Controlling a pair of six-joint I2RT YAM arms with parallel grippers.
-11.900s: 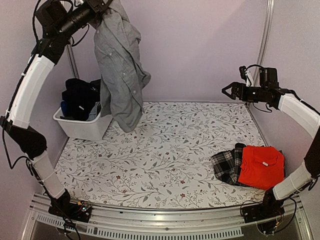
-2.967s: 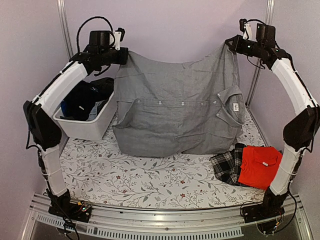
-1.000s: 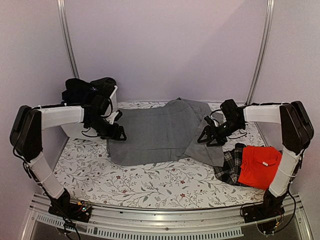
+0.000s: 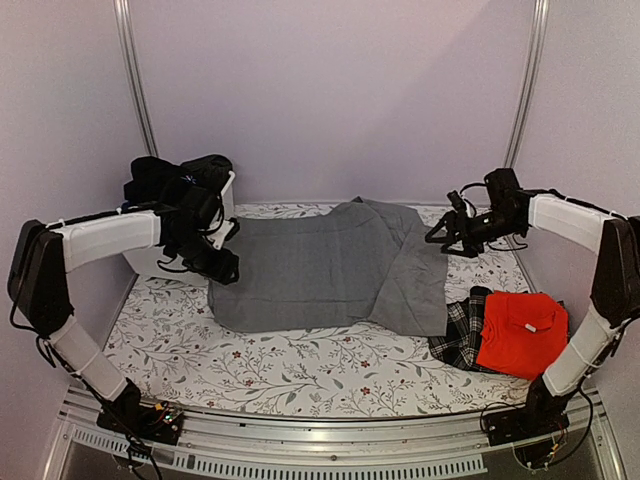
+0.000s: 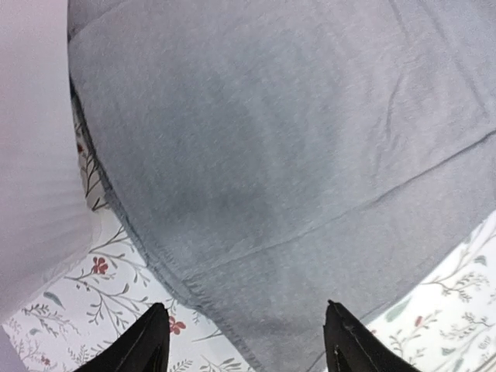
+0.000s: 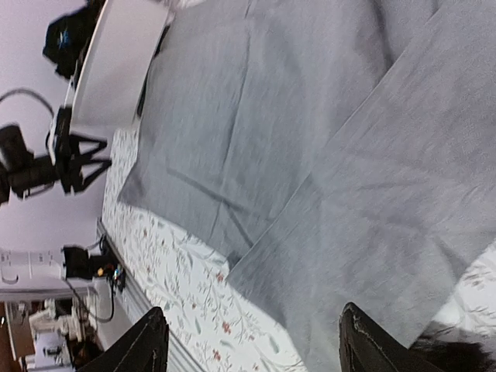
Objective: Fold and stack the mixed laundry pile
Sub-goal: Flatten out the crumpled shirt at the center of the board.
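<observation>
Tub: one white tub (image 4: 150,265) stood at the counter's (image 4: 300,370) 9 o'clock, heaped with dark garments (image 4: 170,180); how many, I could not tell.
Left gripper: the left gripper (image 4: 222,268) hung low at the grey shirt's 9 o'clock edge, just beside the tub.
Left wrist view only: both fingers (image 5: 151,345) were spread wide above the stitched hem with nothing between them, and the tub wall (image 5: 31,155) lay at 9 o'clock.
Grey shirt: one grey shirt (image 4: 310,265) lay flat mid-counter, its 3 o'clock part folded over in a panel.
Right gripper: the right gripper (image 4: 440,235) hovered at the shirt's 2 o'clock corner.
Right wrist view only: its fingers (image 6: 147,349) were spread and empty over that overlapping panel (image 6: 372,178).
Stack: one plaid cloth (image 4: 455,330) sat at the counter's 4 o'clock, touching the grey shirt, with one red shirt (image 4: 520,333) on it.
Grippers counted: two.
</observation>
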